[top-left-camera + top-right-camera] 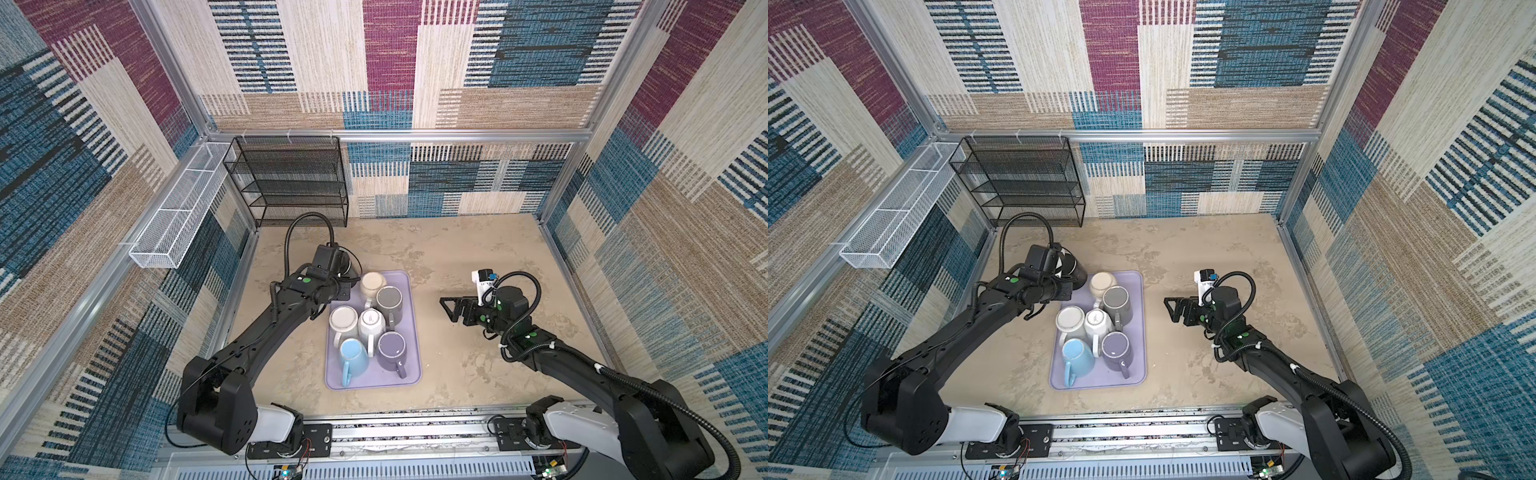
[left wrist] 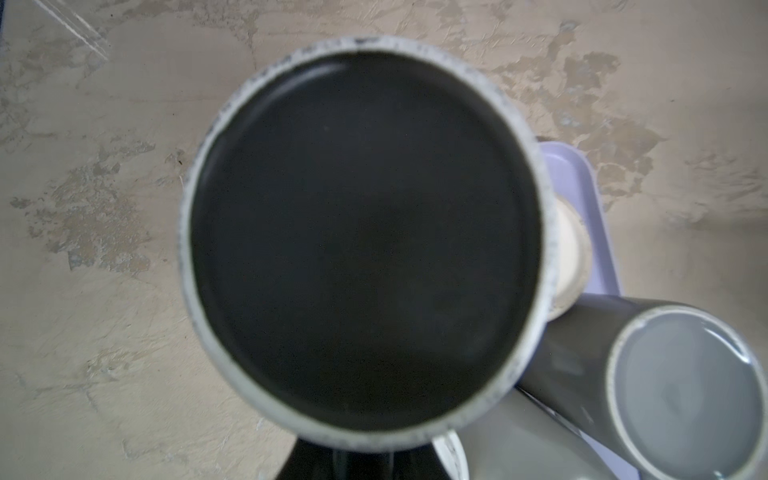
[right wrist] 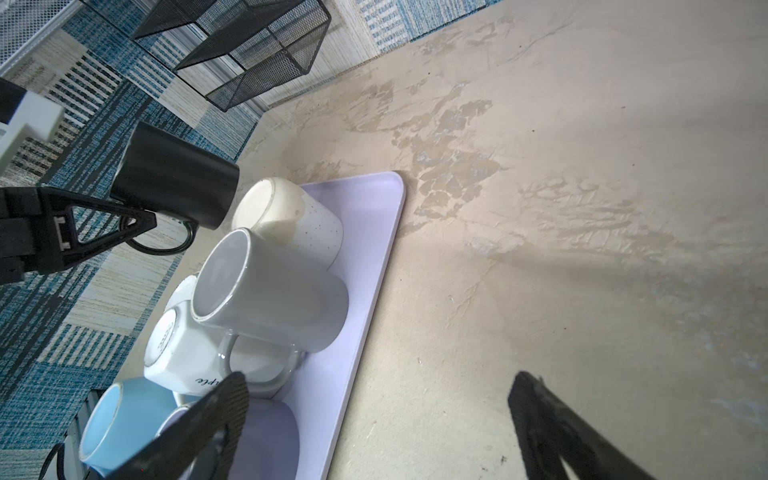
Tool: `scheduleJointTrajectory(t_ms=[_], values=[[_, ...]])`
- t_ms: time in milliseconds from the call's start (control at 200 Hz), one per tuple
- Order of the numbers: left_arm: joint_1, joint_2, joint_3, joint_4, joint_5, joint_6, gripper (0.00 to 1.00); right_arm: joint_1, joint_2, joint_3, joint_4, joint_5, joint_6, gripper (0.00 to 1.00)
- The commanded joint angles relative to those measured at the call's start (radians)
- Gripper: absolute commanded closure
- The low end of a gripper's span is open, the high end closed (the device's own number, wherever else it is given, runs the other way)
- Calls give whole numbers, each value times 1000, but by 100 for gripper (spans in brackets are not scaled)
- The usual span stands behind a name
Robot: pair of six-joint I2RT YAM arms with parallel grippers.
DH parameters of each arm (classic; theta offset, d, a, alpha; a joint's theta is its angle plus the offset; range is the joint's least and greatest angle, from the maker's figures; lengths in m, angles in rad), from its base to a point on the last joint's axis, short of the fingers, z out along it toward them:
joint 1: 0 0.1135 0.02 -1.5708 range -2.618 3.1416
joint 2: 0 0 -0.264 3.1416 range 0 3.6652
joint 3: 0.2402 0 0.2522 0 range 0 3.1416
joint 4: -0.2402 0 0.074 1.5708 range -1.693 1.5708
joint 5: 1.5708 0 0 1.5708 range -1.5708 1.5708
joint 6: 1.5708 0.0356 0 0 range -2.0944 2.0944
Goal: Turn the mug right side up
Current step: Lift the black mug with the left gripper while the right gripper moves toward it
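A black mug (image 1: 351,266) (image 1: 1070,269) hangs tilted in the air just left of the far corner of a lilac tray (image 1: 409,374). My left gripper (image 1: 347,291) (image 1: 1065,291) is shut on the mug at its handle side, seen from the side in the right wrist view (image 3: 104,224). In the left wrist view one dark round end of the mug (image 2: 361,241), ringed pale grey, fills the picture. My right gripper (image 1: 449,309) (image 3: 378,386) hovers open and holding nothing over the table, right of the tray.
Several mugs stand bottom up on the tray: cream speckled (image 1: 373,282), dark grey (image 1: 390,301), white (image 1: 372,322), light blue (image 1: 353,355), purple (image 1: 391,349). A black mesh rack (image 1: 291,183) and a white mesh basket (image 1: 174,224) sit at the back left.
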Motion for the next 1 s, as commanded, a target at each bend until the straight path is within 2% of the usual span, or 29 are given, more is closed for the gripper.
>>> scheduleJointTrajectory(t_ms=[0, 135, 210, 346, 671, 992], values=[[17, -51, -5, 94, 76, 34, 100, 1, -6, 10, 9, -5, -11, 0], [38, -92, -8, 112, 162, 29, 100, 2, 3, 22, 18, -31, -14, 0], [44, -112, -15, 133, 221, 25, 100, 1, 8, 22, 54, -95, -10, 0], [47, -140, -29, 186, 346, 4, 100, 2, 29, 25, 146, -214, 45, 1], [51, -189, -50, 313, 513, -77, 100, 2, 47, 51, 355, -375, 162, 0], [52, -209, -92, 505, 687, -177, 100, 1, 93, 151, 439, -453, 205, 0]])
